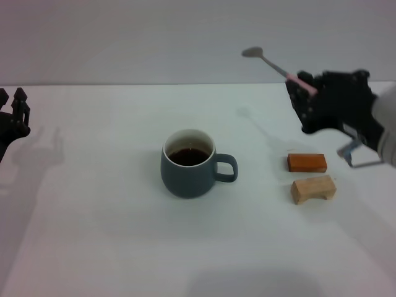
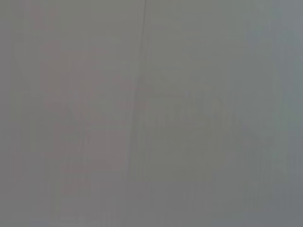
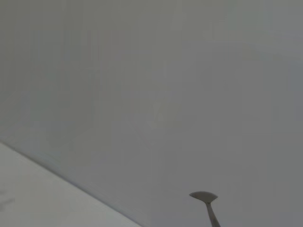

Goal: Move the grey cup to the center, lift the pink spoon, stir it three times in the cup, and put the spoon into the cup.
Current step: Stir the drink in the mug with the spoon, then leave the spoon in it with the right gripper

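Observation:
The grey cup [image 1: 189, 164] stands upright near the middle of the white table, handle toward the right, with dark liquid inside. My right gripper [image 1: 304, 88] is raised above the table at the right and is shut on the pink spoon [image 1: 275, 65]. The spoon's metal bowl points up and to the left, away from the cup. The spoon's bowl also shows in the right wrist view [image 3: 203, 196] against the wall. My left gripper [image 1: 13, 111] is parked at the far left edge.
An orange block [image 1: 307, 163] and a tan wooden block [image 1: 314, 189] lie on the table [image 1: 93, 185] to the right of the cup, below my right gripper. The left wrist view shows only a blank grey surface.

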`<state>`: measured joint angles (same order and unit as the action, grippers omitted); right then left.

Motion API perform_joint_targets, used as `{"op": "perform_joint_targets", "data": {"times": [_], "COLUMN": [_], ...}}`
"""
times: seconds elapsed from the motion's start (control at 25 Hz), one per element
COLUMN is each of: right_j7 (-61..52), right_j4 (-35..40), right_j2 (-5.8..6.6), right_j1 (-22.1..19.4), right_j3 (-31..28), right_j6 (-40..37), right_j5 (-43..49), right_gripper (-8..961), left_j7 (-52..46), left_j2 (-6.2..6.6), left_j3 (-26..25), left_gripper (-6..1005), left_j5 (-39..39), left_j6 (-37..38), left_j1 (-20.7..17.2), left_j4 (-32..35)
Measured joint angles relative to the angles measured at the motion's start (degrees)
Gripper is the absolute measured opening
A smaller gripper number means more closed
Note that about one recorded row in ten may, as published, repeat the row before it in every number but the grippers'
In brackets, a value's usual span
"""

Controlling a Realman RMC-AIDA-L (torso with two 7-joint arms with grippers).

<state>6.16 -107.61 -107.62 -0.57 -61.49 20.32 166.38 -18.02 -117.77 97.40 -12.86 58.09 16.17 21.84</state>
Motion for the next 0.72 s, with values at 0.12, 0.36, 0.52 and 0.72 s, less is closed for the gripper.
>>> {"op": "perform_joint_targets", "data": {"times": [0.12,0.36,0.52,0.72], "right_j7": [2.16,15.84,20.57,21.02], "right_j4": [-1.52,-1.27,-0.12,2.86], "right_j2": [0.14,-4.48,-10.05,-10.80], "right_j1": [4.53,13.96,20.06,27.05], "right_j3": [-2.14,-15.10,-23.51,-27.72], "right_j6": [6.58,25.68,37.86,47.78], "right_j5": [-3.75,-21.42,-22.23,-24.30], "right_gripper": [145,145,145,145], "left_j7": [0.00,-0.02,-0.03,-0.09], "left_j2": [0.00,0.01,0.06,0.02], "left_j3": [-0.22,-0.29,-0.38,-0.40], "left_gripper": [319,320,320,320], "left_j5": [0.02,-0.03,-0.06,-0.07], "left_j6": [0.00,0.00,0.07,0.20], "left_j1": [0.00,0.00,0.00,0.00], "left_j4": [0.01,0.16,0.22,0.22]}}
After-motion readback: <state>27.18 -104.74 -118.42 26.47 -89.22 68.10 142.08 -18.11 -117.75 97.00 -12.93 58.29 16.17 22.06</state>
